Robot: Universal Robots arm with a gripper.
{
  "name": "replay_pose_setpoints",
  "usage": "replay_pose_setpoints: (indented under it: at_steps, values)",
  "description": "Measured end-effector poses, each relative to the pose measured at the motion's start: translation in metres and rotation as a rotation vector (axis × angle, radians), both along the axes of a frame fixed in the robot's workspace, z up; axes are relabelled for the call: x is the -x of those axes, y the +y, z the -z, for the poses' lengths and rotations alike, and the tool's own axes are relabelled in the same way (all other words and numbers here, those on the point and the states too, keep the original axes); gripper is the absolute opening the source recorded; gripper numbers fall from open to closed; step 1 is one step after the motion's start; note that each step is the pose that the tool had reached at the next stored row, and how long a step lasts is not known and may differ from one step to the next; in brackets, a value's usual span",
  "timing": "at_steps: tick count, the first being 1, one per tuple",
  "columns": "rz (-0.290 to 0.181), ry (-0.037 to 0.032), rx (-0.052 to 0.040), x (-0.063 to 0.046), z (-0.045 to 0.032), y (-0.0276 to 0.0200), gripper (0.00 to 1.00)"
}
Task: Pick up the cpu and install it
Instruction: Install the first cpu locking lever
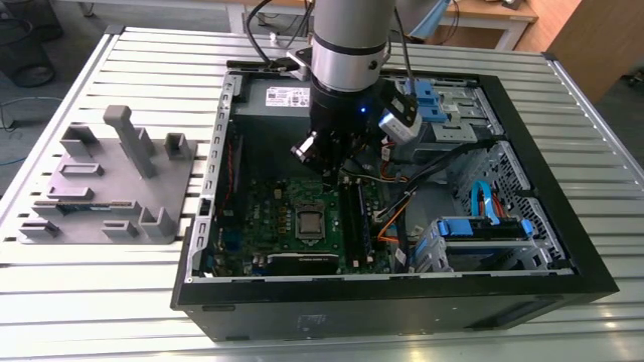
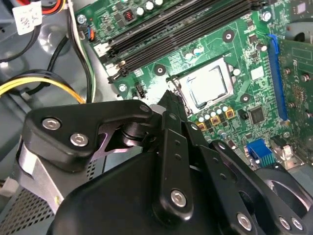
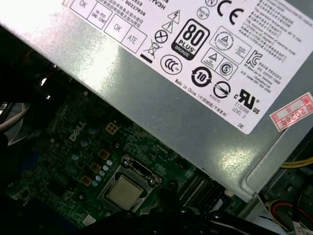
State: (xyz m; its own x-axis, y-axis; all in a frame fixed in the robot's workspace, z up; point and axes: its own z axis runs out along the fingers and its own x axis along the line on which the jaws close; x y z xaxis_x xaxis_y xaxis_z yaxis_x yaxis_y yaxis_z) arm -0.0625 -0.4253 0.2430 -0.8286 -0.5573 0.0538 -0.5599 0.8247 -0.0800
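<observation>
While cpu [image 3: 122,192] sits socketed (both wrist views) — tray [image 1: 105,185] outside.

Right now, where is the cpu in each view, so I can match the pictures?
Exterior view: the cpu sits in the socket frame on the green motherboard, below the gripper.
Second wrist view: the cpu lies inside the socket frame, just past the black gripper linkage.
First wrist view: the cpu sits in the socket frame, below the grey power supply.
Shared landmark: the metal socket frame.
</observation>
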Motion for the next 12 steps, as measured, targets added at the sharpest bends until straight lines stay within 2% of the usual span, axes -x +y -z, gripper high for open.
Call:
replay_pose_setpoints:
  at_steps: [2, 9, 12]
  values:
    - [0.013, 0.0000, 0.0026, 0.0000, 0.0002, 0.0000, 0.11]
    - [0.015, -0.0001, 0.0023, 0.0000, 0.0005, -0.0002, 0.11]
    - [0.015, 0.0000, 0.0025, 0.0000, 0.0008, -0.0021, 0.11]
